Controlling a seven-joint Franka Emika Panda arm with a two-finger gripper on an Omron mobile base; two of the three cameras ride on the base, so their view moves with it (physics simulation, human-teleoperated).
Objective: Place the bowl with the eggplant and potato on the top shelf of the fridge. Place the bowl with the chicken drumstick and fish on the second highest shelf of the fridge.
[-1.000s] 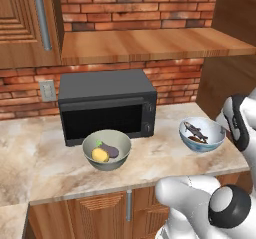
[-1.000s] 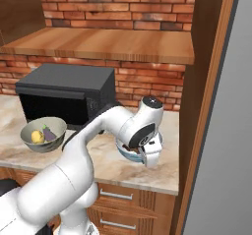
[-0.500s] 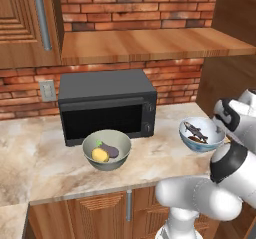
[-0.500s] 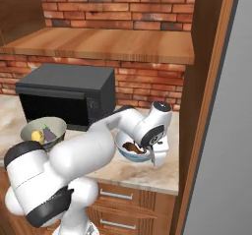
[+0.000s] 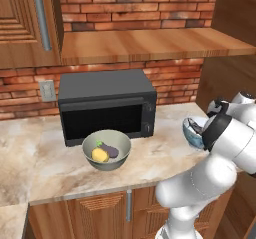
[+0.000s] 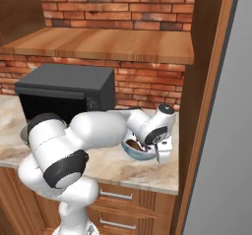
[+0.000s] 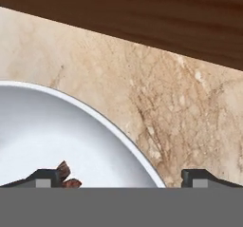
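Note:
The pale blue bowl [image 6: 135, 150], white inside [image 7: 57, 131], sits on the counter's right end, partly behind my arm [image 5: 192, 132]. A reddish-brown bit of chicken drumstick [image 7: 64, 171] shows inside; the fish is hard to make out. My gripper [image 6: 162, 154] [image 7: 123, 178] is open and hangs over the bowl's right rim, one fingertip [image 7: 47, 175] inside and the other outside over the counter. The olive-grey bowl [image 5: 106, 151] holds the eggplant [image 5: 112, 150] and potato [image 5: 100, 155] in front of the microwave. The grey fridge [image 6: 221, 131] stands at the right, its shelves hidden.
A black microwave [image 5: 106, 103] stands at the back of the marble counter [image 5: 45, 163]. A wooden shelf [image 5: 145, 43] runs above it. A tall wooden panel [image 6: 204, 81] rises between the counter and the fridge, close to my gripper.
My arm's elbow has swung round low in front of the base, and the gripper has edged right onto the pale blue bowl's right rim. The pale blue bowl has shifted slightly right; the olive-grey bowl stays put.

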